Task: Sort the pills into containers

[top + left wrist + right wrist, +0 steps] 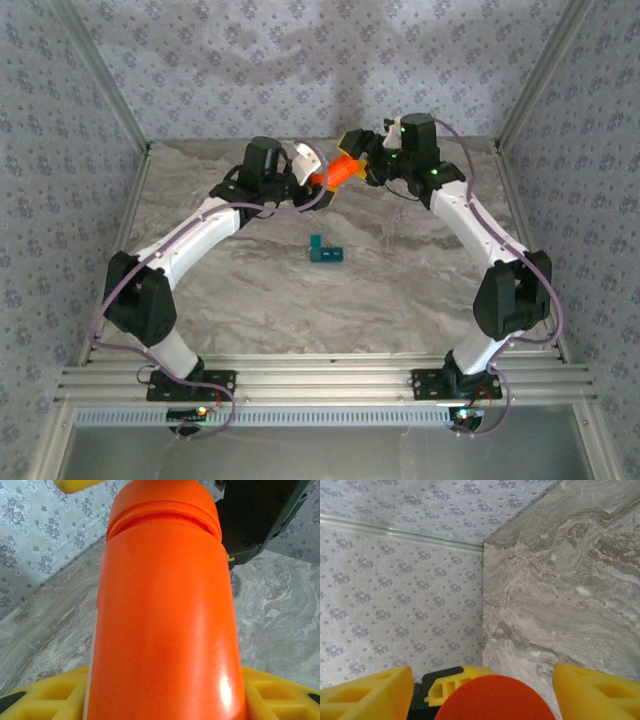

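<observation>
Nearest, the two arm bases are bolted to a ribbed aluminium rail [320, 380] along the front edge of the tabletop [400, 300]. A little farther in, the teal pill box [325, 251] lies alone on the marbled grey surface. It is roughly midway between the arms and well apart from both tools. Whether its lids are up is too small to tell. I judge it sits there so that either arm can reach it once pills are free.

Farther back, the arms meet above the surface at the orange bottle [165, 620]. The left tool [320, 180] is clamped on the bottle's body, its yellow fingers [45, 692] bracketing the lower end. It holds the bottle off the tabletop and tilted, with the cap [495, 700] turned toward the other arm, probably to steady it while the lid is worked. The right tool [482, 680] straddles that cap with its jaws parted. A dark gap shows between one finger and the cap, so it does not look clamped. The cap is on, so the pills are presumably shut inside and sorting has not yet begun.

Beyond, the tabletop ends at walls [330, 60] papered in a pale grey-blue floral print, with metal posts [100, 70] rising at the corners.
</observation>
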{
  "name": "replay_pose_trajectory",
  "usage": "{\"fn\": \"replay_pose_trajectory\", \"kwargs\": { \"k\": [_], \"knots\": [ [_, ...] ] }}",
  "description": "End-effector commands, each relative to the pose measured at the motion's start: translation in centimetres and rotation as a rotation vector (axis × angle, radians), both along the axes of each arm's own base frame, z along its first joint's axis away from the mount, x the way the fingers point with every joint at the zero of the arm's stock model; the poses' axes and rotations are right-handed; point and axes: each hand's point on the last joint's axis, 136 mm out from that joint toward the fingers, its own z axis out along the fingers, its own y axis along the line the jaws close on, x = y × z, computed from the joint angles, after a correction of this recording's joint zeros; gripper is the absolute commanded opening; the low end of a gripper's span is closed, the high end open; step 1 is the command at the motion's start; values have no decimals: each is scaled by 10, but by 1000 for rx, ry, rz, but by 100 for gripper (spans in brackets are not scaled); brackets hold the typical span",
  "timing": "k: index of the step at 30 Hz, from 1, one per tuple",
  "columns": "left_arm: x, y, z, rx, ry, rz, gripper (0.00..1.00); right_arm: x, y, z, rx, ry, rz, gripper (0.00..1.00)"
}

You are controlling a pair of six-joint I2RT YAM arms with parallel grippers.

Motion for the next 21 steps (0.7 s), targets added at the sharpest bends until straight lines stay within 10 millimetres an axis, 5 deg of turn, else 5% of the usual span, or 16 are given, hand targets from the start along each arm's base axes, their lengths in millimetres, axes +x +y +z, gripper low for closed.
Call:
{"fn": "replay_pose_trajectory", "kwargs": {
  "k": [1,8,21],
  "knots": [
    [-1,-3,22,-25,-54,-10,0,-4,-1,19,9,-33,-4,65],
    [-1,-2,26,-42,-50,-4,0,-3,-8,17,16,-48,-16,41],
    [-24,0,83,-320,81,-149,0,-6,-24,70,-40,-510,187,34]
  ]
}}
